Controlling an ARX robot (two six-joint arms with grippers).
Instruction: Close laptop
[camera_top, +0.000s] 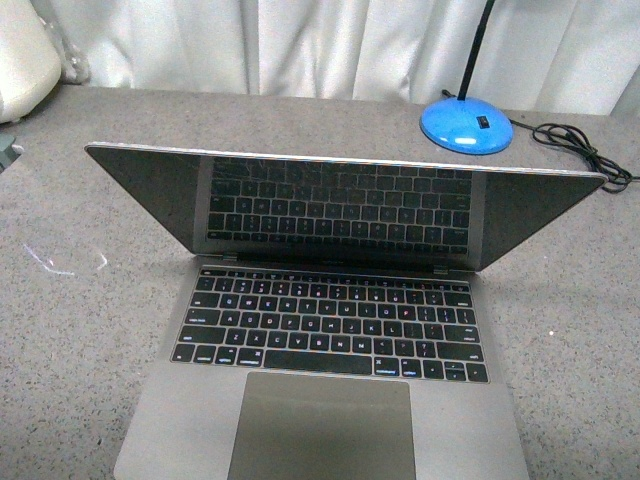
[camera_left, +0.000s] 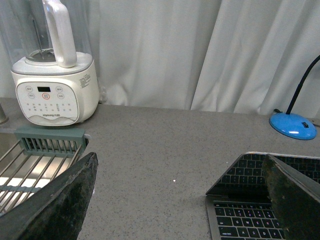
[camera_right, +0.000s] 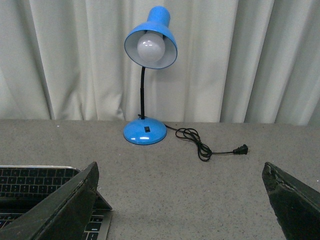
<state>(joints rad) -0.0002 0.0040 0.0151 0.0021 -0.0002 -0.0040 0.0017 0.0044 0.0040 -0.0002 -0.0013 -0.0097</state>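
Note:
The grey-silver laptop (camera_top: 330, 330) sits open in the middle of the grey countertop, black keys and big trackpad facing me. Its dark screen (camera_top: 340, 205) leans forward over the keyboard and mirrors the keys. Neither arm shows in the front view. My left gripper (camera_left: 182, 200) is open and empty above the counter, just off the laptop's (camera_left: 250, 200) left side. My right gripper (camera_right: 182, 200) is open and empty above bare counter, off the laptop's (camera_right: 30, 182) right side. The lid's logo is hidden.
A blue desk lamp (camera_right: 149, 75) stands behind the laptop's right corner, its black cord and plug (camera_right: 210, 147) trailing on the counter. A white blender (camera_left: 52, 80) stands at the back left beside a sink rack (camera_left: 35, 160). White curtains hang behind.

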